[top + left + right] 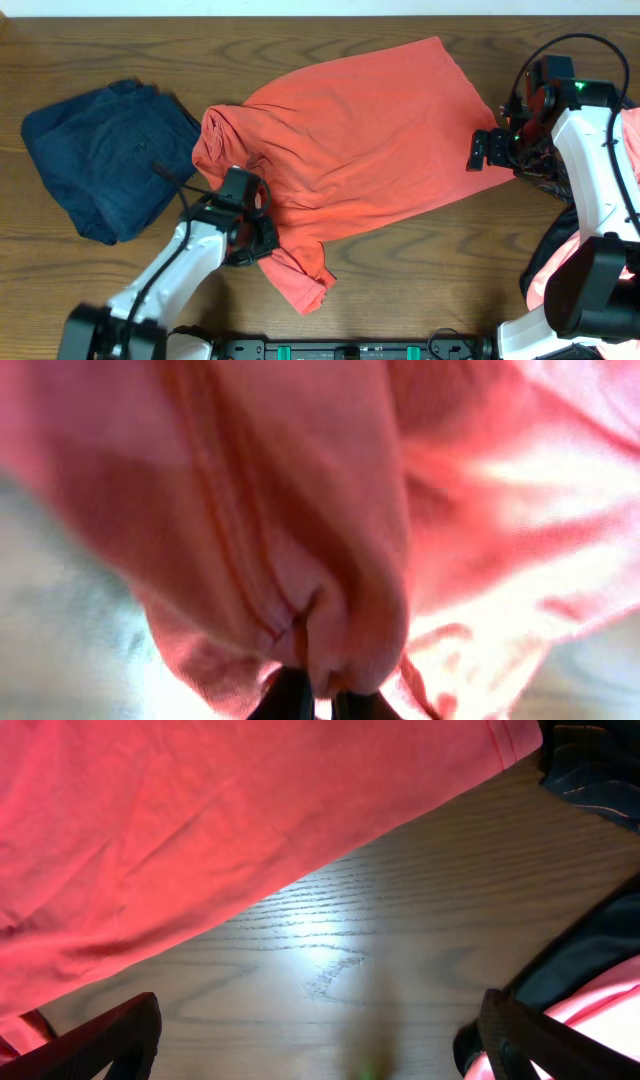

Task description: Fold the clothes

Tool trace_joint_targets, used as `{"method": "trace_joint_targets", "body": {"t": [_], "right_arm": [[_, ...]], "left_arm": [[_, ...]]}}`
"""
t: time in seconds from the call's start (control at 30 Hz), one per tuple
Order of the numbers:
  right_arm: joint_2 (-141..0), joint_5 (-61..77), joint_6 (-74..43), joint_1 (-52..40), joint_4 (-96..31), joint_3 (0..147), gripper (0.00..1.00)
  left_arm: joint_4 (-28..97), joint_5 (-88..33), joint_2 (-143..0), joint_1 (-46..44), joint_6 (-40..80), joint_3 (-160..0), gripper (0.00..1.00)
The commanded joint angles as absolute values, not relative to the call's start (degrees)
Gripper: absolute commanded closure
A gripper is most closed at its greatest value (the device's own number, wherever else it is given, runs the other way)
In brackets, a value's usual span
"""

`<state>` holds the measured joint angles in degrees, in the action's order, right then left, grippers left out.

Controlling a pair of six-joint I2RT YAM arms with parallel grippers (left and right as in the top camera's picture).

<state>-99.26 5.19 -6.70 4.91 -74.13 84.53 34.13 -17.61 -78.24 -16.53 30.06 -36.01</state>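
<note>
Dark wood-grain table (420, 270), seen from above. The orange-red cotton T-shirt (350, 140) lies spread across the middle, mostly flat, with its left side rumpled and one sleeve trailing toward the near edge. A folded navy-blue garment (105, 155) sits close beside it to the left. A heap of pink and black clothes (560, 260) sits at the right edge.

My left gripper (258, 232) is at the shirt's lower left, just above the trailing sleeve. On the left wrist cam the left gripper (322, 705) is clenched on a bunched fold of the T-shirt (300, 510); the cloth fills the frame and funnels down between my fingertips (290, 705).

My right gripper (480, 152) is at the shirt's right-hand edge. On the right wrist cam the right gripper (320, 1020) is spread wide with nothing between the fingers (110, 1040), only bare table (380, 940). The T-shirt (200, 820) lies flat ahead of the fingertips, its hem running diagonally, not touching either finger. The heap's pink and black cloth (600, 1020) is just beside my right-side finger.
</note>
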Motion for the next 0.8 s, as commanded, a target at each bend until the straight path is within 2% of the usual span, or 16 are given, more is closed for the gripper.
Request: {"method": "trace_joint_targets", "body": {"t": [0.0, 0.23, 0.37, 0.77], "right_arm": [[-98.15, 4.84, -5.96, 4.86, -74.41, 84.25, 0.02], [-98.15, 2.87, -6.2, 4.97, -77.43, 82.74, 0.01], [-98.15, 3.25, -7.84, 4.97, -74.35, 77.12, 0.01], [-98.15, 3.25, -19.84, 4.97, -46.72, 56.84, 0.02]], "left_arm": [[37.36, -16.8, -74.02, -15.51, 29.63, -36.67, 0.94], [42.19, -16.82, -68.62, -13.04, 28.84, -36.67, 0.94], [42.65, -16.84, -65.12, -11.31, 25.58, -36.67, 0.94], [44.27, -16.84, -61.41, -9.39, 25.08, -36.67, 0.94]]}}
